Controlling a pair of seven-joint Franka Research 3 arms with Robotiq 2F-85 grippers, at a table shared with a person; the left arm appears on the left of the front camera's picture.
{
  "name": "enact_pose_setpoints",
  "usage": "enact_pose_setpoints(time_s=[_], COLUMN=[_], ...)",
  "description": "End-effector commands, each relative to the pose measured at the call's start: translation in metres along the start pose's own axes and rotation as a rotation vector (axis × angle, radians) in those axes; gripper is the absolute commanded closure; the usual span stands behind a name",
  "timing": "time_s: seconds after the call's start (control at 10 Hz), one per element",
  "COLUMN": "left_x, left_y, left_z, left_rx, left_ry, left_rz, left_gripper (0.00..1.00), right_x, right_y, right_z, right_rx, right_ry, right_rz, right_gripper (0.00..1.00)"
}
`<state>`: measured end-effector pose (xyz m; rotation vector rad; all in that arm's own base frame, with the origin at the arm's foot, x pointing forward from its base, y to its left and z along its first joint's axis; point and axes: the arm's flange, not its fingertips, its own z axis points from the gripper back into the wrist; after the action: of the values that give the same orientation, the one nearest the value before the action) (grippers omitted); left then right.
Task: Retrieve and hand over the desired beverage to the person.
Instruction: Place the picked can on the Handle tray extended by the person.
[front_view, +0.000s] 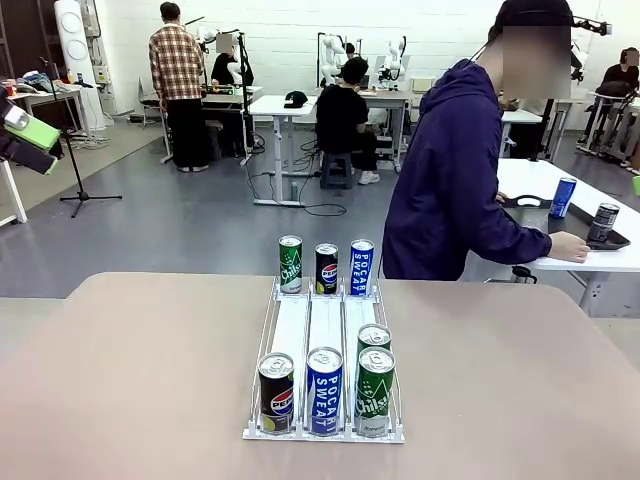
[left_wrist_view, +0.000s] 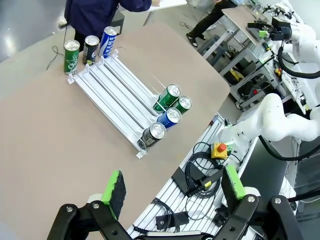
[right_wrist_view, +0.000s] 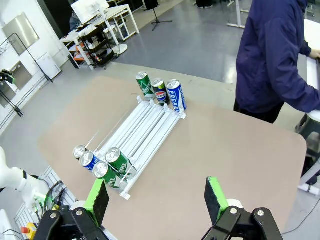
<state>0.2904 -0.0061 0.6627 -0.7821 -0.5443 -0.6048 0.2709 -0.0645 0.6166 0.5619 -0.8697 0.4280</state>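
Note:
A white slide rack (front_view: 310, 320) lies mid-table. At its far end stand a green can (front_view: 290, 264), a black Pepsi can (front_view: 326, 268) and a blue Pocari Sweat can (front_view: 361, 267). At its near end are a Pepsi can (front_view: 276, 392), a Pocari Sweat can (front_view: 324, 390) and two green cans (front_view: 375, 391), one behind the other. The person (front_view: 450, 190) in the navy-purple hooded jacket stands beyond the far edge, turned toward a side table. My left gripper (left_wrist_view: 174, 186) hangs open high above the table's near corner, far from the rack (left_wrist_view: 112, 92). My right gripper (right_wrist_view: 157, 200) is open too, high up and off to one side of the rack (right_wrist_view: 145, 127).
A white side table (front_view: 560, 262) at the right carries a blue can (front_view: 563, 197) and a dark can (front_view: 604, 221) on a tray. Other people work at benches farther back. Cables and a red stop button (left_wrist_view: 220, 148) lie below the table's near edge.

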Motion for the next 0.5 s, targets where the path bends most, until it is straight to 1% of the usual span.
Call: enact_pose_setpoints(time_s=[0.0, 0.4], left_x=[0.0008, 0.0008], left_y=[-0.0004, -0.0004], left_z=[0.0, 0.0], left_rx=[-0.013, -0.013], left_ry=[-0.006, -0.006], left_rz=[-0.008, -0.008], left_gripper=[0.0, 0.0], right_x=[0.0005, 0.0005], right_y=[-0.0013, -0.0013], right_z=[-0.003, -0.003], right_rx=[0.033, 0.033], right_ry=[-0.008, -0.008], right_rz=[0.005, 0.005], right_gripper=[0.0, 0.0])
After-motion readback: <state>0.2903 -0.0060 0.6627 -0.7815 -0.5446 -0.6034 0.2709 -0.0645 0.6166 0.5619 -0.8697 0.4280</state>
